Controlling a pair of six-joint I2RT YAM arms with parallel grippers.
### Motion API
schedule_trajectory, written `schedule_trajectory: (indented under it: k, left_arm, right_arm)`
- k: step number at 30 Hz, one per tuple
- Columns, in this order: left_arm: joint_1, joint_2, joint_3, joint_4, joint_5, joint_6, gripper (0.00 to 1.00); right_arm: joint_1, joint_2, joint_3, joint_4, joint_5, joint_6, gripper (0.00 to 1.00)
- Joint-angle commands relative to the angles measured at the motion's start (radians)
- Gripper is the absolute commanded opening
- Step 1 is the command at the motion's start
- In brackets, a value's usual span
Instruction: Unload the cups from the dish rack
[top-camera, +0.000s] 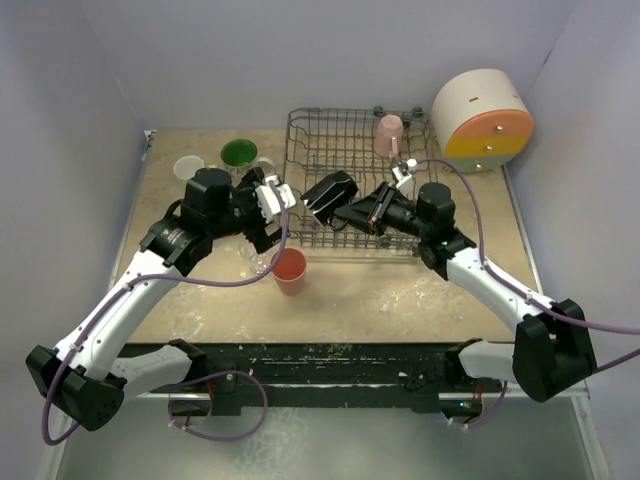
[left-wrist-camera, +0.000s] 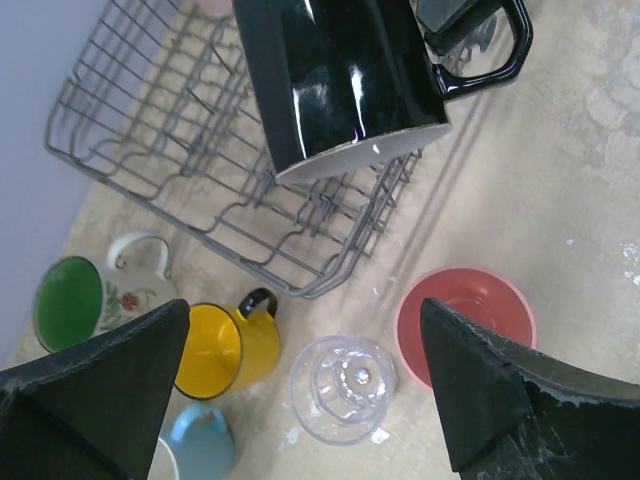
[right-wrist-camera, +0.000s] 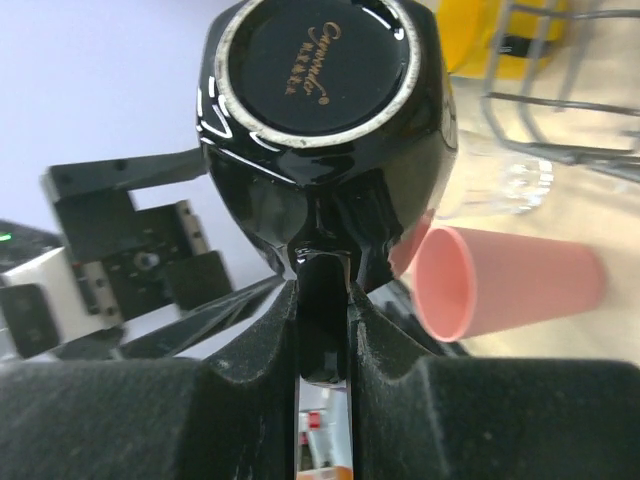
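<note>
One black mug (left-wrist-camera: 340, 80) over rack (left-wrist-camera: 150, 130), tumbler (left-wrist-camera: 465, 320), glass (left-wrist-camera: 345, 390) beside

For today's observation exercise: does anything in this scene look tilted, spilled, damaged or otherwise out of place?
Only the black mug looks odd. It hangs steeply tilted above the dish rack, held only by its handle in the right gripper. It is being carried and has not fallen. No spill or breakage is visible.

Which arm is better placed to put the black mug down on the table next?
Left, by taking it over. The right end effector is shut on the black mug by its handle, holding it tilted above the dish rack. The left end effector is open and empty, over the clear glass.
</note>
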Motion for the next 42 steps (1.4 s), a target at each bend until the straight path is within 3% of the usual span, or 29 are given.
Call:
schedule_trajectory:
  k: [1, 10, 27, 40, 42]
  left_arm:
    - [0.002, -0.055, 0.037, 0.131, 0.062, 0.066, 1.0]
    - [0.002, -0.028, 0.228, 0.109, 0.177, 0.084, 0.89]
    - [0.003, 0.004, 0.244, 0.214, 0.137, 0.144, 0.74]
    - [0.003, 0.003, 0.256, 0.163, 0.133, 0.159, 0.29]
    - [0.003, -0.002, 0.256, 0.153, 0.132, 0.16, 0.14]
  right_arm:
    - [0.008, -0.063, -0.057, 0.557, -0.077, 0.398, 0.0]
    - [0.038, -0.075, -0.02, 0.647, -0.026, 0.544, 0.0]
    - [0.184, -0.001, 0.039, 0.78, 0.081, 0.645, 0.0]
    - [0.307, 0.079, 0.049, 0.926, 0.205, 0.711, 0.0]
    - [0.31, 0.085, 0.05, 0.926, 0.2, 0.699, 0.0]
